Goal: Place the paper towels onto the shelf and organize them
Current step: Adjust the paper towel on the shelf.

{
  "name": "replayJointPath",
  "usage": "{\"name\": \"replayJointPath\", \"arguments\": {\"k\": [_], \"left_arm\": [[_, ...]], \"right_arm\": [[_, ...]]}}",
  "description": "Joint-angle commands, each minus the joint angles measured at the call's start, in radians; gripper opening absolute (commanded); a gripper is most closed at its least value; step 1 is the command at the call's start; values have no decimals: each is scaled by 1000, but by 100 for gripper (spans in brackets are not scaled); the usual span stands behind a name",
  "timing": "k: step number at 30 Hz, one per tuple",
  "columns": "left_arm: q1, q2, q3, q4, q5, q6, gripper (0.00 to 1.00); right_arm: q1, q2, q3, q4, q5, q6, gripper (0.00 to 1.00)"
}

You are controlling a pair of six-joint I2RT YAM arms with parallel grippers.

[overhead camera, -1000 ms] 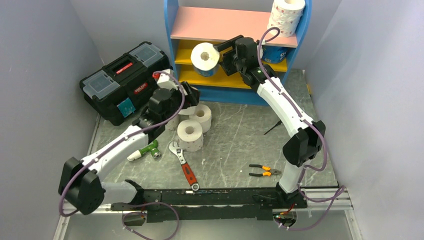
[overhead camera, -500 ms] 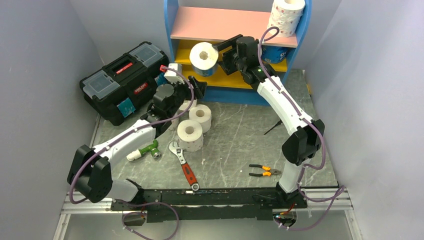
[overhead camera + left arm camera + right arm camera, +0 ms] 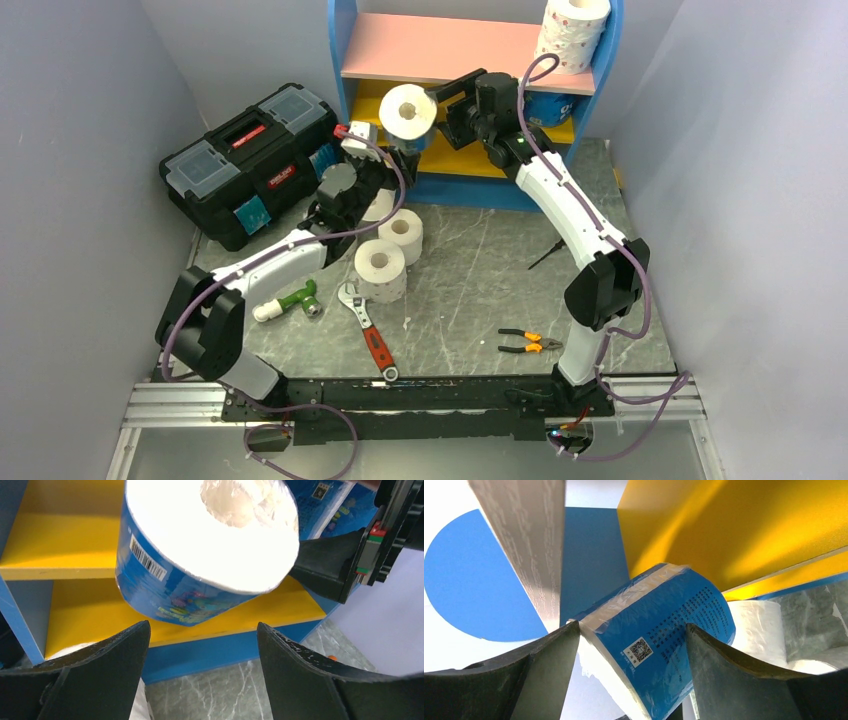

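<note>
Here the shelf [image 3: 440, 48] stands at the back, with a tall roll [image 3: 572, 30] on its pink top board. In front of its yellow boards, the right gripper [image 3: 631, 650] clamps a blue-wrapped roll [image 3: 407, 112]. Close by, the left gripper [image 3: 202, 645] gapes empty.

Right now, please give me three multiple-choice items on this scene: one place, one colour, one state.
1. Where does the tall dotted roll stand? A on the toolbox; B on the pink top board; C on the table.
2. What colour wraps the held roll in the right pincer? A green; B red; C blue.
3. How is the left pincer? A open, empty; B shut on a wrench; C shut on pliers.
Answers: B, it stands at that board's right end; C, the right wrist view shows blue print; A, nothing sits between its fingers.
</note>
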Motion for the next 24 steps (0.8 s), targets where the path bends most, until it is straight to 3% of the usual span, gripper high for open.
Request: {"name": "replayJointPath", "arguments": {"k": [1, 17, 24], "left_arm": [[2, 16, 72, 107, -4, 40, 84], [3, 88, 170, 145, 6, 72, 83], [2, 99, 193, 148, 3, 92, 83]], "right_arm": [[-16, -26, -8, 13, -22, -31, 79], [-32, -42, -25, 0, -63, -67, 79], [-33, -74, -30, -25, -52, -113, 86]]}}
